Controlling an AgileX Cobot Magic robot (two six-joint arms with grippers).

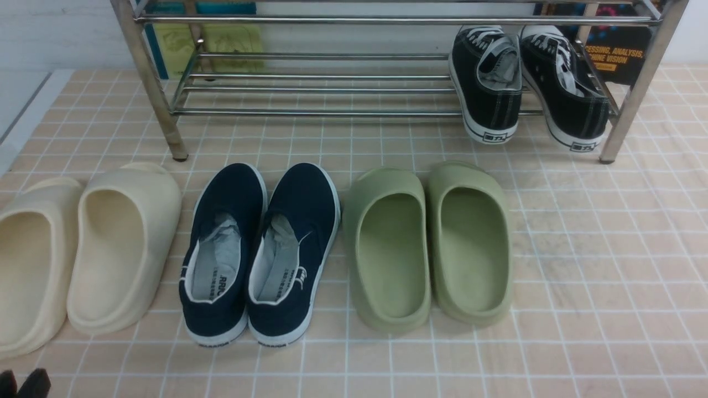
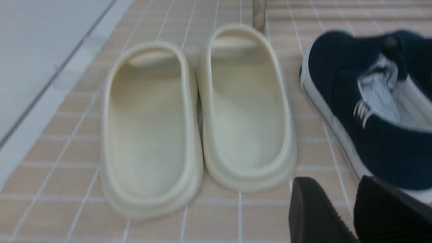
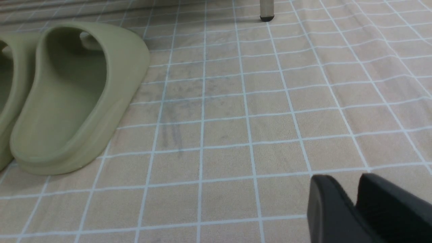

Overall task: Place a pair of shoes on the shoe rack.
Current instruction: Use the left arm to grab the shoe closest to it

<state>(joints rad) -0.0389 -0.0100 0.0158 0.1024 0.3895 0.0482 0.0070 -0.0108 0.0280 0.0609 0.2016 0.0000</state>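
The pair of shoes, two navy slip-ons with white soles (image 1: 224, 249) (image 1: 293, 246), stands side by side on the tiled floor, heels toward me, in front of the chrome shoe rack (image 1: 310, 88). My left gripper (image 1: 25, 384) shows only as dark tips at the bottom left corner. In the left wrist view, the left gripper (image 2: 334, 184) is open and empty, just short of the heel of one navy shoe (image 2: 371, 118). My right gripper (image 3: 349, 184) hovers over bare tiles, jaws a little apart with nothing between them. It is out of the front view.
Two black lace-up sneakers (image 1: 487, 88) (image 1: 569, 94) rest on the rack's lower shelf at the right. Cream foam slippers (image 1: 124, 243) lie left of the navy pair and olive-green slippers (image 1: 428, 243) lie to its right. A rack leg (image 3: 266, 10) stands far ahead of the right gripper.
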